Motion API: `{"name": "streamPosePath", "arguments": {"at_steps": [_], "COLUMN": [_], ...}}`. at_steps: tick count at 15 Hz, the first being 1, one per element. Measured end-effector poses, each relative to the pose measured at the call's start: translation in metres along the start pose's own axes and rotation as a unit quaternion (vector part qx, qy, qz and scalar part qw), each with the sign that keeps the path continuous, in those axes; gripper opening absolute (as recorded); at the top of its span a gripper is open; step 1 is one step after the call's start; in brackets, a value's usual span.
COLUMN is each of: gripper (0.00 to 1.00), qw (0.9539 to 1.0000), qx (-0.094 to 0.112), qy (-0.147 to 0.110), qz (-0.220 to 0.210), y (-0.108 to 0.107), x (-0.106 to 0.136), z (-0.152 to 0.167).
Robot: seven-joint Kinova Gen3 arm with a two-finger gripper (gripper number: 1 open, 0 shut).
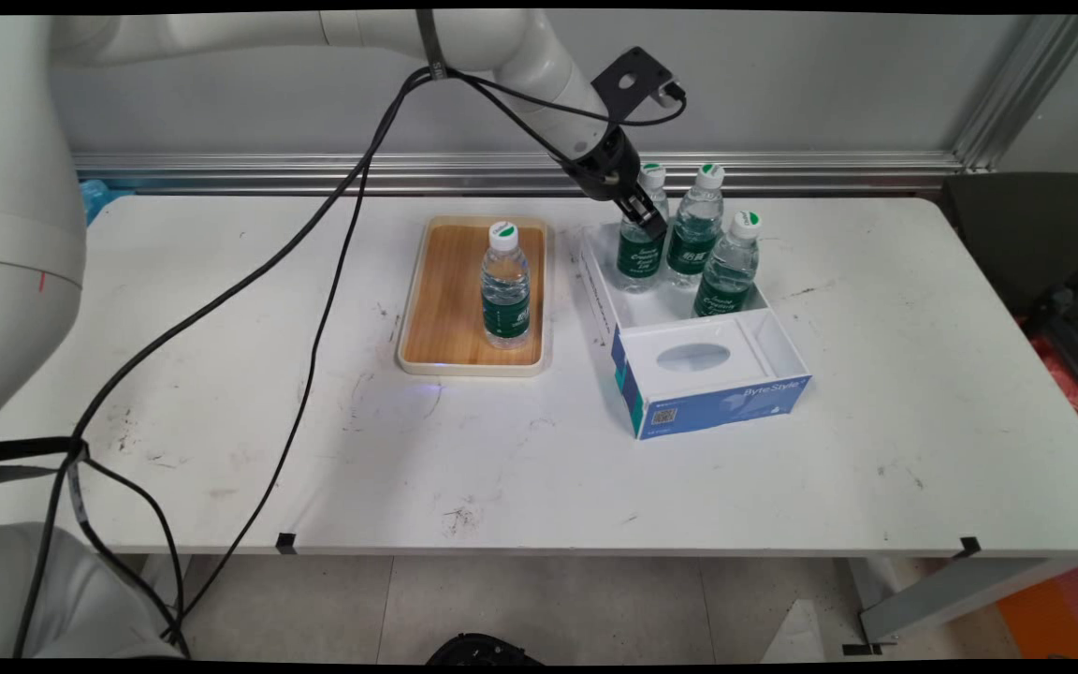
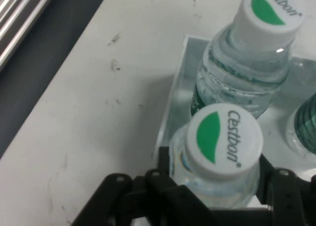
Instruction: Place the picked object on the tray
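We see the gripper [image 1: 644,217] lowered into the far end of the open box [image 1: 764,332], its fingers [image 2: 167,159] standing on either side of the leftmost bottle [image 1: 640,248] just under the cap; whether they press it, we cannot tell. Two more bottles [image 1: 694,234] stand at its three o'clock, and a single bottle [image 1: 505,285] stands on the wooden tray [image 1: 445,309] at nine o'clock.

White arm angled down from upper left, claw [image 1: 644,217] fingers around a bottle
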Motion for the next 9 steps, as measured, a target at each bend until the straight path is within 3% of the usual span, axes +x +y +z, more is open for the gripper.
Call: {"name": "streamPosePath", "arguments": {"at_steps": [5,9], "gripper": [0.00,0.00], "qw": [0.9999,0.9996], "qx": [0.000,0.001], "qy": [0.010,0.026], "qz": [0.004,0.006], "y": [0.002,0.005], "x": [0.004,0.013], "z": [-0.015,-0.046]}}
